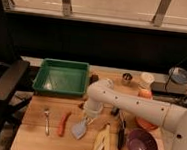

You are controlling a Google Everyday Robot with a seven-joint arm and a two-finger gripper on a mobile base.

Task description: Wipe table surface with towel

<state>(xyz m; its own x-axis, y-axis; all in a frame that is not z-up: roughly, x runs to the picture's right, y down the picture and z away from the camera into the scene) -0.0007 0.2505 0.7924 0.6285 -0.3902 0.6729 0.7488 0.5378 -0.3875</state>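
Observation:
The wooden table (pixel 35 139) fills the lower half of the camera view. A small blue-grey towel (pixel 79 129) lies on it left of centre, its upper corner drawn up to my gripper (pixel 91 114). My white arm (pixel 134 105) reaches in from the right, and the gripper points down at the table just in front of the green tray. It is shut on the towel's upper edge, and the rest of the towel drags on the wood.
A green tray (pixel 61 77) sits behind the gripper. A fork (pixel 47 121) and an orange carrot (pixel 63 122) lie left of the towel. A banana (pixel 102 139), a dark utensil (pixel 121 135) and a purple bowl (pixel 141 145) lie to its right. Cups (pixel 147 79) stand at the back right. A black chair (pixel 6 80) is at the left.

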